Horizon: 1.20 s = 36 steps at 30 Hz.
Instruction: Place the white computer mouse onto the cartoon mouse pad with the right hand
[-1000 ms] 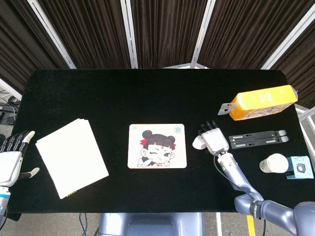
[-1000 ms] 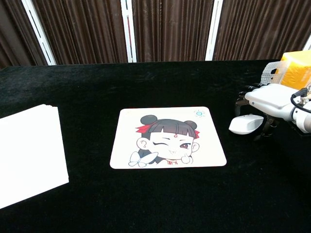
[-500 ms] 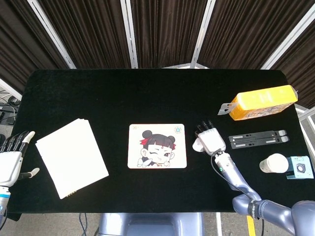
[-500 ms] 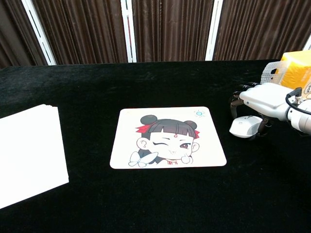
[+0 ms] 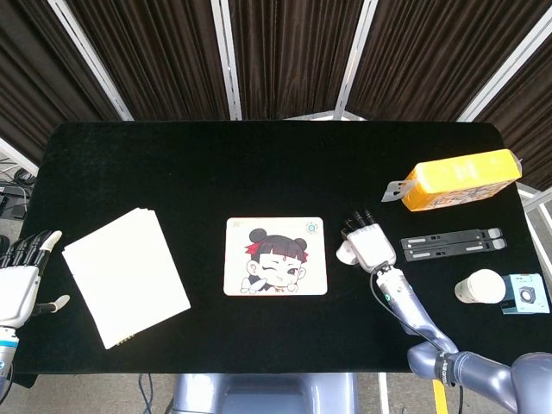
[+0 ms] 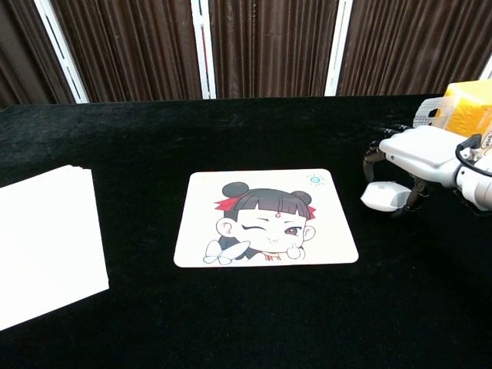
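The cartoon mouse pad [image 5: 276, 256] [image 6: 265, 217] lies flat in the middle of the black table. Just off its right edge is the white computer mouse [image 5: 344, 252] [image 6: 383, 196]. My right hand [image 5: 370, 242] [image 6: 419, 150] covers it from above, fingers curled down around its sides and gripping it. In the chest view the mouse looks tilted and a little off the cloth. My left hand [image 5: 22, 278] hangs at the table's left edge, fingers spread and holding nothing.
A stack of white paper [image 5: 125, 276] [image 6: 42, 246] lies at the left. To the right of my right hand are a yellow box [image 5: 461, 179] [image 6: 469, 100], a black folding stand [image 5: 453, 242], a white cylinder [image 5: 479, 286] and a small teal box [image 5: 526, 295].
My right hand has closed around the mouse and shifted slightly left toward the pad, with the mouse rising a little. The left hand has not moved.
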### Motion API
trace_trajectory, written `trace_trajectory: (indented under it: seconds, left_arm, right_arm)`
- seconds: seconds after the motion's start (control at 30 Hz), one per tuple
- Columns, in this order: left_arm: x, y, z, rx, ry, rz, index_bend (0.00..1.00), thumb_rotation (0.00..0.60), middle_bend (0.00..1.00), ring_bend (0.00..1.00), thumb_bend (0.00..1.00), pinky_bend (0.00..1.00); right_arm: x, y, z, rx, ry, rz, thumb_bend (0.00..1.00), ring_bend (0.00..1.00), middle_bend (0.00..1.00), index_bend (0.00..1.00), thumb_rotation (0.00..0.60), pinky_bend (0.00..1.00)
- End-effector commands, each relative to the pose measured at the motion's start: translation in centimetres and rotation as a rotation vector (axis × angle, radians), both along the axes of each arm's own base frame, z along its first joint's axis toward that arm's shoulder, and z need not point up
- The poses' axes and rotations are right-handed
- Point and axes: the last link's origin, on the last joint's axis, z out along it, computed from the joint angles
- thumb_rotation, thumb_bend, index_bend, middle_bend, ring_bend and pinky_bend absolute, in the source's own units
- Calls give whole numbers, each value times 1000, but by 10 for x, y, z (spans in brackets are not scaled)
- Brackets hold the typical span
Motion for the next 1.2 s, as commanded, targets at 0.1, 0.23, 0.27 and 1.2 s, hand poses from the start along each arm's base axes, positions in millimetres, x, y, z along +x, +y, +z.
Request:
trace_trajectory:
  seconds: [0.1,0.23,0.27,1.2]
  left_arm:
    - [0,0,0,-2,-1,1,0,600,0,0,76,0]
    - [0,0,0,-1,-3,2,0,600,0,0,76,0]
    - [0,0,0,-1,-4,2,0,600,0,0,76,0]
    - [1,0,0,-9,-21,-1,0,600,0,0,76,0]
  right_arm:
    - [9,1,6,-8,-18,36,244,0,236,559,600,0]
    - [19,4,8,-8,-43,73,247,0,248,569,600,0]
    - [22,5,8,-8,-53,83,246,0,252,571,600,0]
    - [98,2,-64,-16,-271,213,250,0,266,587,600,0]
